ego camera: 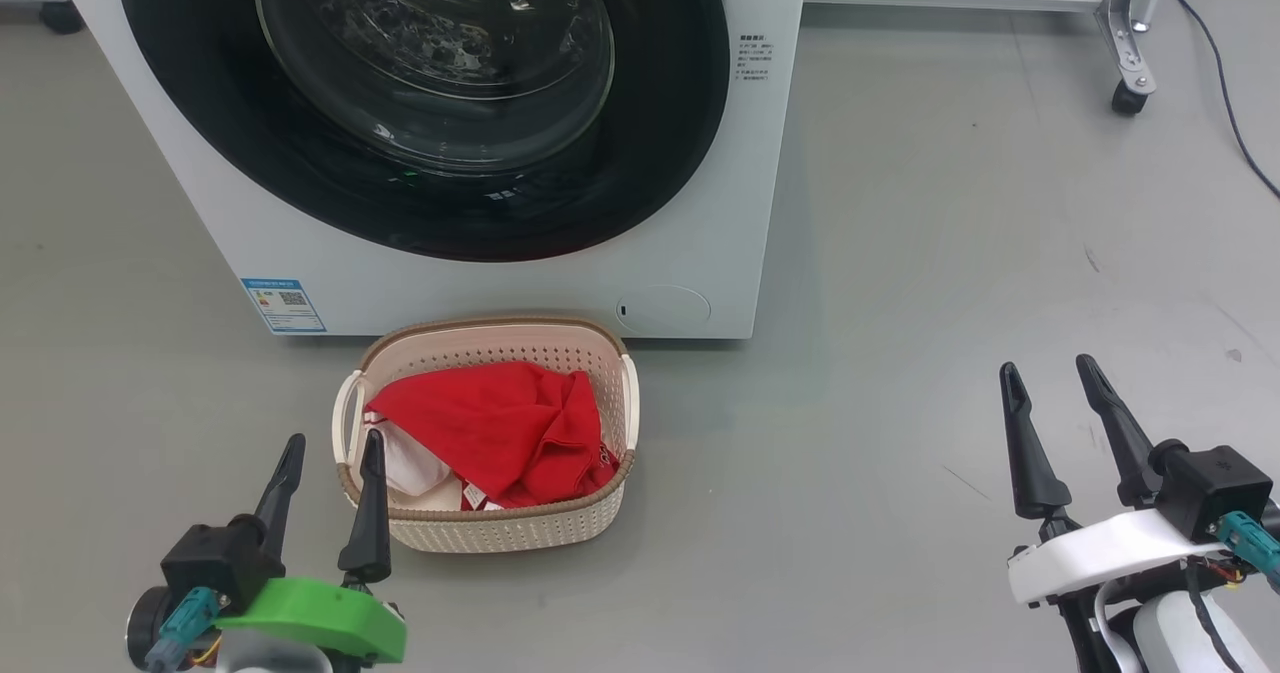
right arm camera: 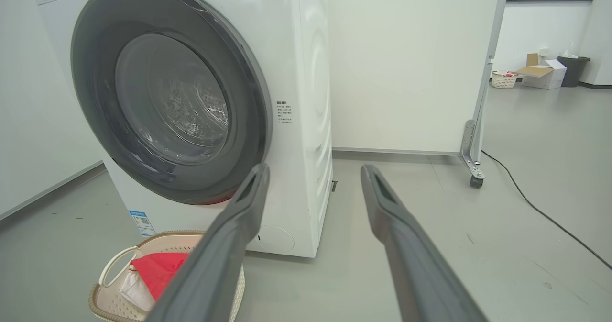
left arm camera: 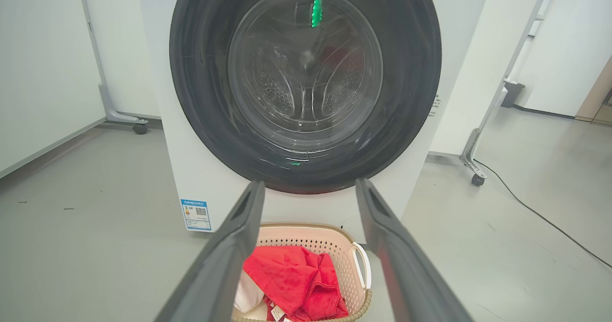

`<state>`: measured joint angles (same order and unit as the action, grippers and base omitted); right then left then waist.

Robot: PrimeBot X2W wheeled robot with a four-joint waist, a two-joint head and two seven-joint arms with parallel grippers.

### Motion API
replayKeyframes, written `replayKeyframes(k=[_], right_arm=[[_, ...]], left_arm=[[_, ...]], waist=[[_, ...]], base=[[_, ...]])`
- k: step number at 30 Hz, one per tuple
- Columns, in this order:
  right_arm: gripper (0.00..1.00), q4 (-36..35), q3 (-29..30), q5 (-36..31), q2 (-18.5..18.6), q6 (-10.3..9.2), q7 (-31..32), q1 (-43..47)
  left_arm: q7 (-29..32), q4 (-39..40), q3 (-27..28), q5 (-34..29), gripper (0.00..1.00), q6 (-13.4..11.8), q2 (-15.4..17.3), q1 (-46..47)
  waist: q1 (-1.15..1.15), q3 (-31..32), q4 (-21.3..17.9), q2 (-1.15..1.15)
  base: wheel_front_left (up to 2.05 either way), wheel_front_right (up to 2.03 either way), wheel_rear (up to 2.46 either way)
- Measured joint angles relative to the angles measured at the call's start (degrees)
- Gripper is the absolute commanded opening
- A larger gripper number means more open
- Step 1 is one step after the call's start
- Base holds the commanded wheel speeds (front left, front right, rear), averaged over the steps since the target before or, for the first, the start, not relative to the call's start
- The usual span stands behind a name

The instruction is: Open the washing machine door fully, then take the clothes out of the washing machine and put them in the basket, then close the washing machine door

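Observation:
The white washing machine [ego camera: 700, 203] stands ahead with its round black-rimmed door [ego camera: 200, 83] lying flat against the front, glass bowl centre showing the steel drum behind. On the floor before it sits the cream basket [ego camera: 500, 533] holding the clothes [ego camera: 500, 423], red fabric over a white piece. My left gripper [ego camera: 330, 458] is open at the lower left, its right finger overlapping the basket's left handle in the head view. My right gripper [ego camera: 1050, 383] is open over bare floor at the lower right, well clear of basket and machine. Both hold nothing.
A blue label [ego camera: 284, 305] and a round service flap [ego camera: 662, 309] mark the machine's lower front. A white panel on a castor leg [ego camera: 1128, 98] stands behind at the right, with a black cable [ego camera: 1225, 83] trailing across the grey floor.

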<state>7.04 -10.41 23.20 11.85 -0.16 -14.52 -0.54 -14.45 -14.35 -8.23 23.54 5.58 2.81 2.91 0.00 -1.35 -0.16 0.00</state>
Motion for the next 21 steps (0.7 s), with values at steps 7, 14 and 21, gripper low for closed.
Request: replayKeyframes(k=[7, 14, 21], right_arm=[[1.00, -0.3, 0.1, 0.0, -0.1, 0.00, 0.0, 0.5], [1.00, -0.8, 0.6, 0.3, -1.0, 0.00, 0.0, 1.1], [1.00, -0.9, 0.6, 0.3, -1.0, 0.00, 0.0, 1.1]], left_arm=[[0.0, 0.0, 0.0, 0.0, 1.00, -0.1, 0.0, 0.0], [0.0, 0.0, -0.4, -0.5, 1.00, 0.0, -0.1, 0.0], [0.0, 0.6, -0.3, -0.4, 1.00, 0.0, -0.1, 0.0]], waist=[[0.00, -0.1, -0.2, 0.00], [0.00, -0.1, -0.4, 0.00], [0.00, -0.1, -0.4, 0.00]], base=[[0.00, 0.00, 0.00], [0.00, 0.00, 0.00], [0.00, 0.00, 0.00]])
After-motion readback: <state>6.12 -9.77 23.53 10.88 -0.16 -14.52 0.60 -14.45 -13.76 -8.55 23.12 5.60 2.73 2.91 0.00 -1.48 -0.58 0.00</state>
